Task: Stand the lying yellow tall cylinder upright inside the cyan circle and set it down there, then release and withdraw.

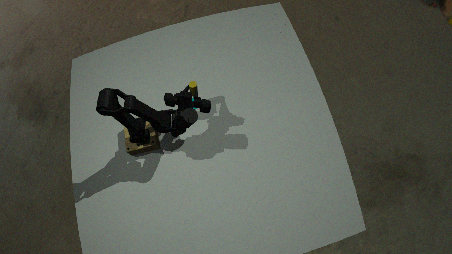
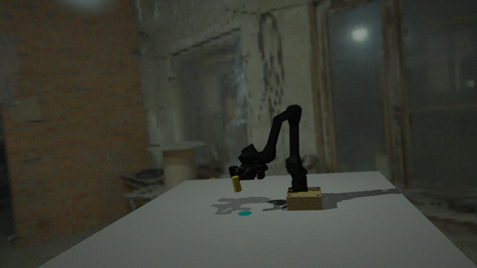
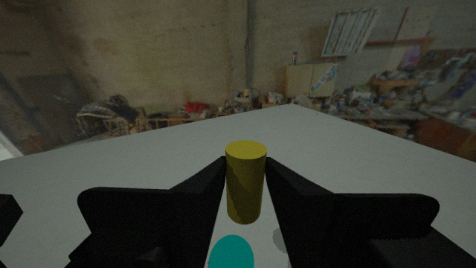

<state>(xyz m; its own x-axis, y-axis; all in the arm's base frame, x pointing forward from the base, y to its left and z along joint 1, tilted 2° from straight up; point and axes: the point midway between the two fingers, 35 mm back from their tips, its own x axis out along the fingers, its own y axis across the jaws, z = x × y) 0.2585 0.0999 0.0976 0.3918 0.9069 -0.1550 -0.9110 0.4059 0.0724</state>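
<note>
Black fingers of the gripper (image 1: 191, 90) (image 2: 236, 178) (image 3: 245, 160) show partly in the top view, with the yellow cylinder (image 1: 192, 88) (image 2: 236, 184) (image 3: 245, 184) at their ends and the cyan circle (image 1: 195, 108) (image 2: 244, 213) (image 3: 231, 253) mostly hidden below. In the exterior view the cylinder hangs above the table (image 1: 253, 176) (image 2: 215, 240) (image 3: 178, 149), nearly upright (a slight lean shows), apart from the circle. In the wrist view the fingers stand partly open, clamped on either side of the cylinder near its top, its lower part reaching below their tips.

1 cylinder (image 1: 192, 89) (image 2: 236, 184) (image 3: 245, 182) in the claw (image 1: 191, 90) (image 2: 235, 179) (image 3: 245, 161), apparently above the table (image 1: 253, 176) (image 2: 236, 239) (image 3: 149, 152), near 1 circle (image 1: 195, 108) (image 2: 244, 213) (image 3: 232, 253).
</note>
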